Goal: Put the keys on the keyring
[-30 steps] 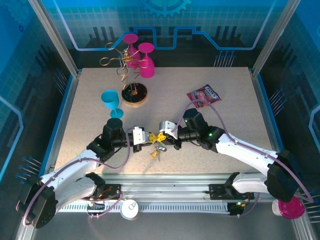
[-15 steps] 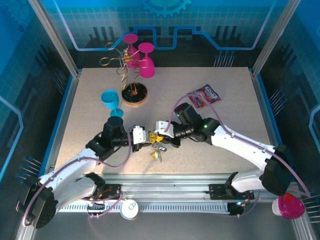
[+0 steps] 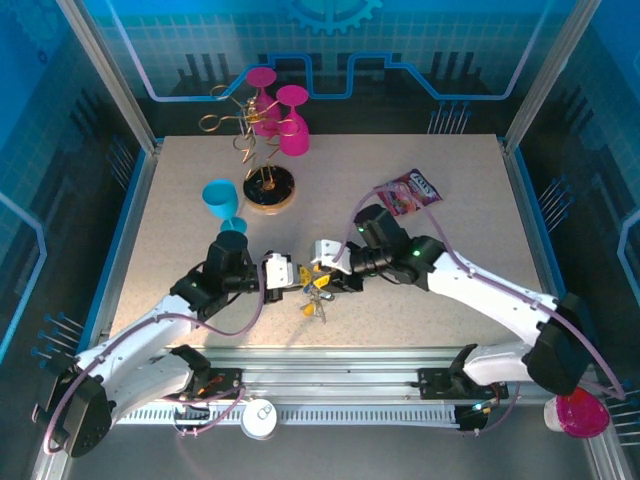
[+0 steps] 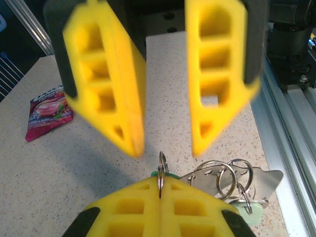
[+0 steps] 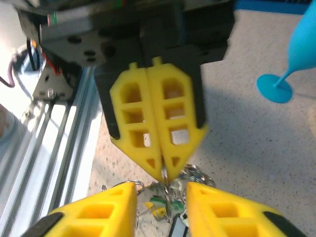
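Observation:
My left gripper (image 4: 159,182) is shut on a thin silver ring, the keyring (image 4: 161,165), which stands edge-on out of its fingertips. Keys (image 4: 256,180) on further small rings hang beside it well above the table; green and yellow heads of the keys (image 5: 163,205) show below the grip. My right gripper (image 4: 167,148) faces the left one tip to tip, open, one finger on each side of the keyring without touching it. In the top view the left gripper (image 3: 299,280) and right gripper (image 3: 322,275) meet near the table's front middle, with the keys (image 3: 316,303) dangling beneath.
A blue cup (image 3: 222,200), a gold wire stand on a black base (image 3: 268,187) and two pink cups (image 3: 292,120) stand at the back left. A snack packet (image 3: 408,190) lies at the back right. The aluminium rail (image 3: 330,360) runs just in front of the keys.
The right gripper has stayed at the left gripper's tips and gone from shut to open. The left gripper has stayed shut on the ring, almost still.

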Action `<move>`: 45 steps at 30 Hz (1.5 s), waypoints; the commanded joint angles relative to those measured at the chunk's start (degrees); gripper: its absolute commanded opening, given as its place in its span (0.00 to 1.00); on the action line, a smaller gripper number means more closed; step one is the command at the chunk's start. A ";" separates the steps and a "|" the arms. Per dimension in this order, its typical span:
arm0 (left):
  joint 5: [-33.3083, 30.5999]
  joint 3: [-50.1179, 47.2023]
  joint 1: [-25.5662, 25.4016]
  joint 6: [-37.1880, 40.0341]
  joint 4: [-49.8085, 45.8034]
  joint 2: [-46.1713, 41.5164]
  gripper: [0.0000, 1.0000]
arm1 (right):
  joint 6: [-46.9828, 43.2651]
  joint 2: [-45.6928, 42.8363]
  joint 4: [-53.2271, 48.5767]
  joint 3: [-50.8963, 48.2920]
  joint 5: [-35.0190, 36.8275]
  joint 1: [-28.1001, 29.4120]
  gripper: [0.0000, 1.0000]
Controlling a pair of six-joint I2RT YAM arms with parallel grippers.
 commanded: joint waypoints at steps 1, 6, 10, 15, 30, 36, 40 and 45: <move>3.00 -2.37 0.10 -0.77 7.05 -1.90 0.00 | 6.89 -2.82 11.52 -5.17 -6.66 -2.95 0.38; 4.16 -3.95 0.09 -0.98 9.74 -2.65 0.00 | 7.80 -1.77 13.50 -8.61 -7.71 -3.24 0.40; 4.44 -4.00 0.03 -1.03 9.69 -2.53 0.00 | 6.92 -0.48 13.31 -8.68 -7.23 -3.26 0.37; 4.47 -4.00 0.08 -1.28 9.71 -2.57 0.00 | 6.78 0.22 13.34 -8.04 -7.60 -3.21 0.25; 8.01 -3.32 0.05 -6.34 16.55 -1.66 0.00 | 6.29 4.91 12.78 -7.26 -6.88 -2.90 0.00; 7.71 -4.03 0.11 -6.06 16.33 -1.65 0.00 | 7.63 2.53 16.44 -8.77 -7.02 -2.91 0.15; 7.72 -4.36 0.17 -6.21 16.47 -1.57 0.00 | 7.37 0.38 18.13 -10.45 -6.57 -3.03 0.25; 7.45 -4.47 0.21 -5.95 16.33 -1.58 0.00 | 6.92 -1.19 18.26 -11.56 -5.17 -3.10 0.37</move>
